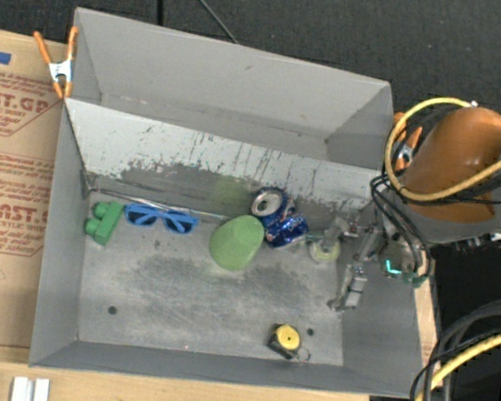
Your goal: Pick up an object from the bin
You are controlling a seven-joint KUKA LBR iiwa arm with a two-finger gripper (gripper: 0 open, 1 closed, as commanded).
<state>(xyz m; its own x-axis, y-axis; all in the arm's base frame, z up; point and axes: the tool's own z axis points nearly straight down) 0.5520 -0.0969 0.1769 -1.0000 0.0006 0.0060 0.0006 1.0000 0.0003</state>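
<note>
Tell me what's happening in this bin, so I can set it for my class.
A robot arm reaches into the bin from the right, its gripper low by the right wall, over bare floor. Nearest to it is a crushed blue can. To the can's left lie a green cup, blue sunglasses and a green block. A yellow tape measure lies near the front.

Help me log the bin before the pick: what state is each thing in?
green cup: on its side, mid-bin
blue can: crushed, by the back wall
blue sunglasses: lying flat
green block: resting at left
yellow tape measure: flat, near front wall
gripper: low at the bin's right
</note>
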